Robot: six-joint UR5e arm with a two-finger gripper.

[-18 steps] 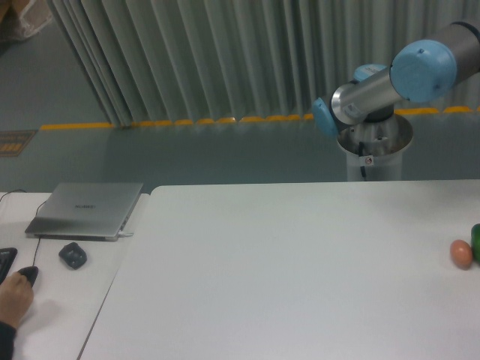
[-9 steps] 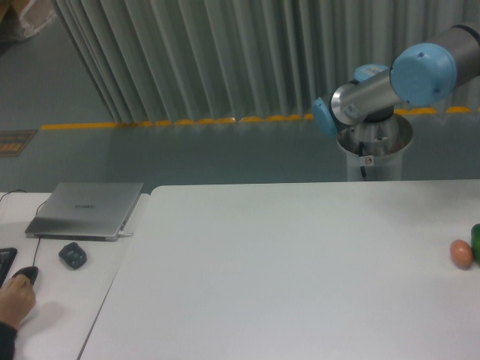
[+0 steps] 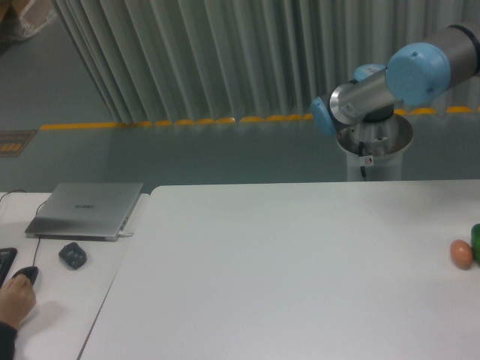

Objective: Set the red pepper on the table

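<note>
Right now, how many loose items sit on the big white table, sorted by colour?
Orange-brown: 1, the egg-like ball
Dark green: 1, the item cut off by the right frame edge
Red: 0, no pepper in view
Total: 2

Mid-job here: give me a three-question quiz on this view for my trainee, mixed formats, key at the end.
1. True or false: the red pepper is visible on the table.
2. Which sits nearest the table's right edge? A) laptop B) orange-brown ball C) mouse
3. Fill in: the person's hand rests on the ____.

Key: 1 false, no pepper shows, and the arm's fingers are out of frame. 2 B, beside a dark green item cut by the frame. 3 mouse.
</note>
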